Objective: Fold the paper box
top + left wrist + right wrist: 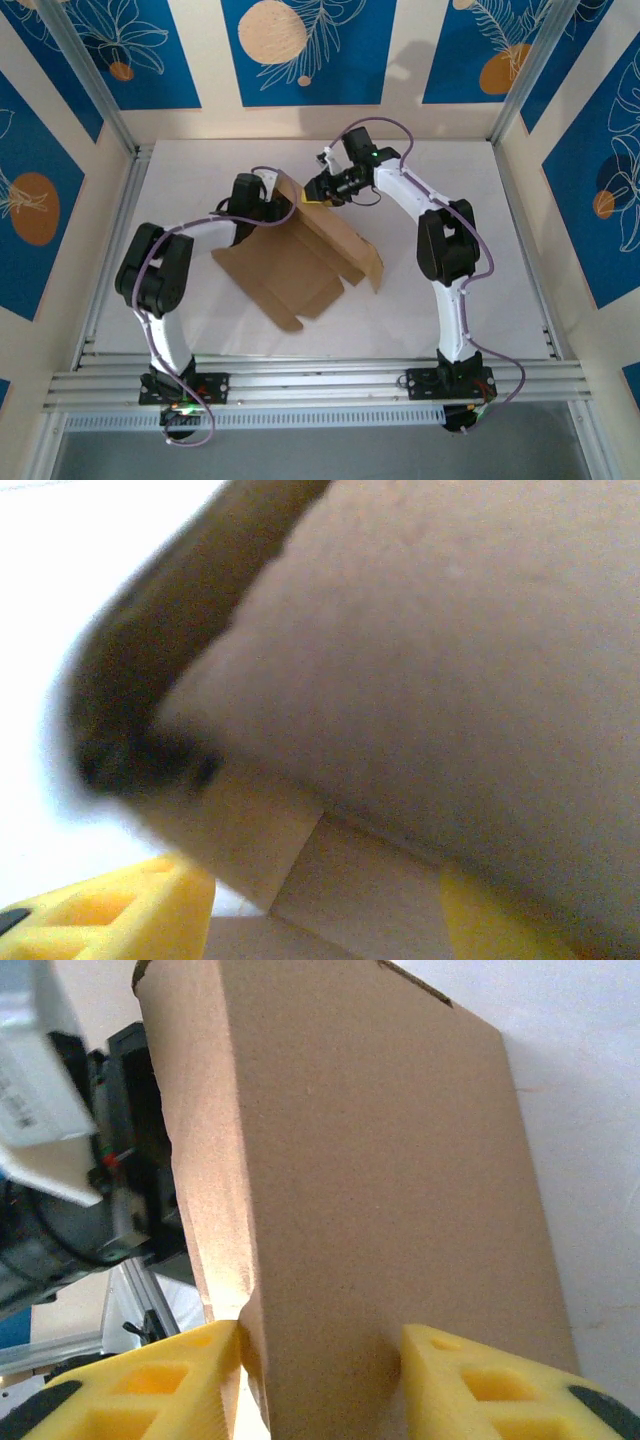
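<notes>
Both spread: left fingers (110,915) beside the raised edge of the paper box (290,270), right fingers (150,1385) astride it.

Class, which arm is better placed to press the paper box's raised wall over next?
Likely right: the right gripper straddles the raised wall, a finger on each side. The left gripper crowds a corner of the paper box.

The box (300,262) is plain brown cardboard, half folded, lying mid-table on a slant. Its base panel rests flat with tabs pointing toward the near edge, and one long wall stands raised along its right side.
</notes>
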Available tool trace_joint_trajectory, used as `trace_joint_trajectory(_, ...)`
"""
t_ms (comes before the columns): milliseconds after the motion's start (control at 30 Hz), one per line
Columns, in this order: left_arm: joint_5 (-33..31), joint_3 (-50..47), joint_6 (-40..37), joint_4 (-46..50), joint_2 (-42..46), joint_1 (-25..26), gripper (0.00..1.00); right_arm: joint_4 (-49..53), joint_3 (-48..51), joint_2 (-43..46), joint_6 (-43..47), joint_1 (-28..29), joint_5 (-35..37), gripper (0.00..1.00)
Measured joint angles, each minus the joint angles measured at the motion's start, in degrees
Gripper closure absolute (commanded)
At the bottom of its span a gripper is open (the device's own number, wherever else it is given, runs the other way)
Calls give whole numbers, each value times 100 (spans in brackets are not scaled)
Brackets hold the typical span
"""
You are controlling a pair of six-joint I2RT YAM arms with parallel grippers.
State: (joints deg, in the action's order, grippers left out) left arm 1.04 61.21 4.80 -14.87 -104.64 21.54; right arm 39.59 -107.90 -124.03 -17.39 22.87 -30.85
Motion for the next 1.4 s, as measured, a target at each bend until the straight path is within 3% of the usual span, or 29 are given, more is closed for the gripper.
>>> trace_joint_trajectory(267, 181, -634, -391, -323, 588, -162, 39, -17, 0, 0, 13, -9, -59, 58)
trace_joint_trajectory(433, 734, -396, -501, -260, 289, -435, 42, -15, 0, 0, 48, -7, -105, 58)
trace_joint_trajectory(633, 813, 181, -498, -52, -216, -455, 48, -13, 0, 0, 66, -9, -160, 58)
trace_joint_trajectory(733, 831, 361, -501, -24, -369, -455, 57, -13, 0, 0, 68, -9, -225, 58)
trace_joint_trajectory(900, 820, 498, -544, 42, -501, -385, 85, -57, 0, -4, 61, -9, -321, 59)
trace_joint_trajectory(1033, 579, 525, -608, 55, -516, -249, 100, -59, 0, -7, 44, -37, -367, 59)
trace_joint_trajectory(1233, 529, 529, -640, 59, -516, -240, 100, -103, 0, -7, 44, -72, -369, 59)
trace_joint_trajectory(1400, -1104, 516, -636, 33, -516, 326, 100, -151, 2, -7, -57, -37, -260, 59)
